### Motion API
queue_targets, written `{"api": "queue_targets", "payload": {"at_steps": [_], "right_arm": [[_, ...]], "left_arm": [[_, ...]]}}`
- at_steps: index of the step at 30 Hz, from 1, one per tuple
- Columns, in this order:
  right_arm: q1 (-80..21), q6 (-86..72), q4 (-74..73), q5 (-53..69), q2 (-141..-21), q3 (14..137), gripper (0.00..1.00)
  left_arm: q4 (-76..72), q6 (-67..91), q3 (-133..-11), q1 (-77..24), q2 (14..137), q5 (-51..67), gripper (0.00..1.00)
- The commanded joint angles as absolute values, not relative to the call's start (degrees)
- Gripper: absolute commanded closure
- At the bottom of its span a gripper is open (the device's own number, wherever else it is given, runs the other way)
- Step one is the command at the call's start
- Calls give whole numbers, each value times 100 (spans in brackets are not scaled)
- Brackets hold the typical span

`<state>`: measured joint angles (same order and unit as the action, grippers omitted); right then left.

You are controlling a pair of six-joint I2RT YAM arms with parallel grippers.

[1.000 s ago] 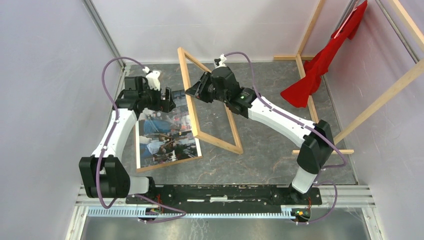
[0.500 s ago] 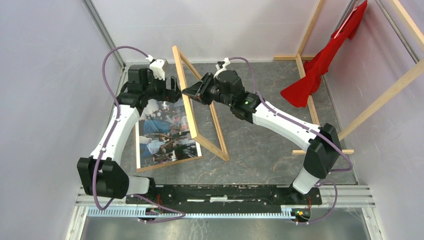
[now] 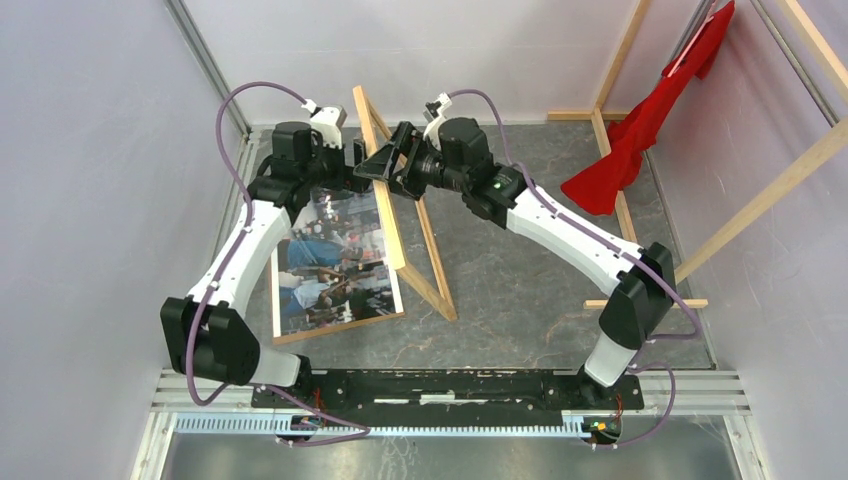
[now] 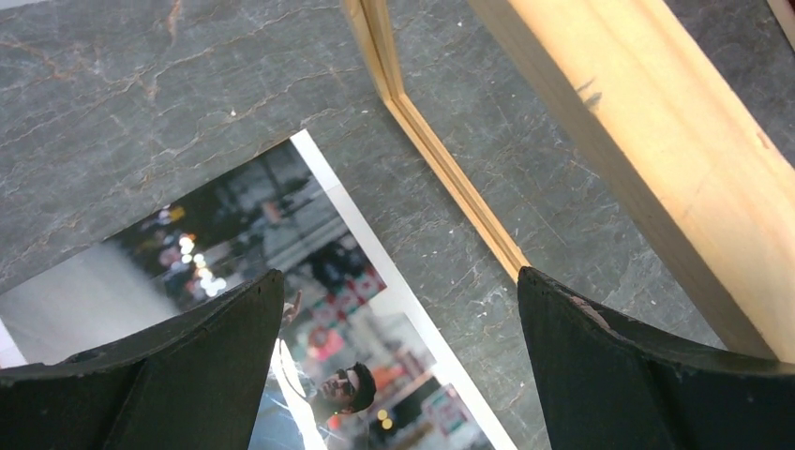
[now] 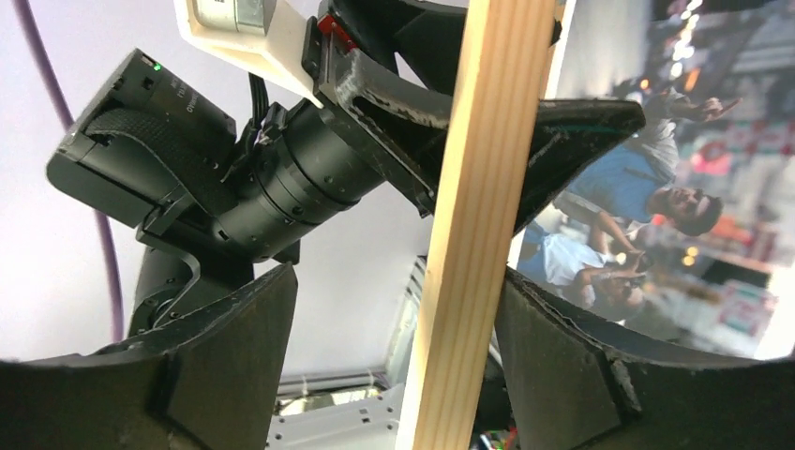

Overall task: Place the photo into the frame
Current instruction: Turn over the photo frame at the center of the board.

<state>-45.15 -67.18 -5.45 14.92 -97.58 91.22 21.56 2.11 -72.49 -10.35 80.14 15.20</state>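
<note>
Two items, neither held. Photo [image 3: 335, 265]: thin glossy print, flat and face up, nearest you. Frame [image 3: 388, 215]: slim pale wood, no pane, tipped on edge on the bench [image 3: 520, 290] just beside the print. Left end effector [image 4: 398, 281] gapes wide, empty. Right end effector [image 5: 394, 277] stands parted around the rail, not clamping it. Unsupported, your frame may topple askew.

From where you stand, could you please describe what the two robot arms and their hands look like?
Both the left arm and right arm have white shells and black joints, each trailing a purple cable. The left hand and right hand are black, with two broad wedge-shaped fingers.
</note>
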Motion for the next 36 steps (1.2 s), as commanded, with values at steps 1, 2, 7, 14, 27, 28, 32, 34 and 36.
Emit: {"api": "queue_targets", "payload": {"at_steps": [1,2,7,14,27,28,32,34,36], "right_arm": [[-4340,-5619,-1571,1959,-10009,9913,18],[-4315,-5439,-1770,1983,-10043,9996,18],[-4140,-4508,-2653,1845,-10058,10223,21],[-3992,-3267,-4094,941,-10239,11100,31],[-3719,-2063,-5059,-812,-9928,11559,60],[-3618,-1997,-5091,-847,-9885,11439,65],[-3156,-1858,-5114,-794,-9613,10805,80],[-2963,-1749,-5122,-936,-9476,10505,84],[-2847,-1707,-5186,-1250,-9363,10326,85]], "left_arm": [[1758,435,-7564,-1249,8127,1363,0],[1746,434,-7575,-1293,8169,1344,0],[1687,418,-7649,-1461,8358,1247,0],[1636,444,-7779,-1518,8583,1301,0],[1672,384,-7606,-1564,8634,1236,0],[1709,380,-7583,-1560,8630,1221,0],[1907,319,-7571,-1556,8644,1175,0],[2057,253,-7574,-1548,8672,1193,0],[2163,172,-7552,-1547,8690,1190,0]]}}
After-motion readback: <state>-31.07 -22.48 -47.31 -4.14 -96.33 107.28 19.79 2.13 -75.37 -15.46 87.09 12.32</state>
